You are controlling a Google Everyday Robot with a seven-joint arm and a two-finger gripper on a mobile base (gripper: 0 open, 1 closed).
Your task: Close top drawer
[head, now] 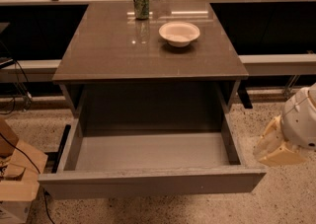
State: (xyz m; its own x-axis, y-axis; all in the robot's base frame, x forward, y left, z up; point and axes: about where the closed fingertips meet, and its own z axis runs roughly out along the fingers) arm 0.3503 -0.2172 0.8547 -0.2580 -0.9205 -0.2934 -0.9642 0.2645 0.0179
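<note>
Right now you have the top drawer (148,183) pulled far out of the cabinet, filling the lower middle of the frame. Its plain grey-brown front panel runs across the bottom and sits well forward of the counter edge. Looking down into it, you see side walls, a darker back wall under the counter, and a lighter grey floor that lies bare over all the visible span. The drawer front reads slightly skewed, its right end a little higher in the frame than its left.

Your gripper (276,145) is at the right edge of the frame, low, just beside the drawer's right front corner but apart from it. It appears as a cream-coloured block below the rounded white wrist housing (302,117). From this angle you cannot make out whether it is parted or closed, and it holds nothing that you can see.

On the glossy brown countertop (108,55) above the drawer, a green soda can (141,3) stands upright near the back edge. A white bowl (179,33) sits right of the can and nearer you, apart from it; its inside shows only the same pale colour.

A cardboard box (17,188) sits on the speckled floor (286,198) at lower left, beside the drawer's left corner.
</note>
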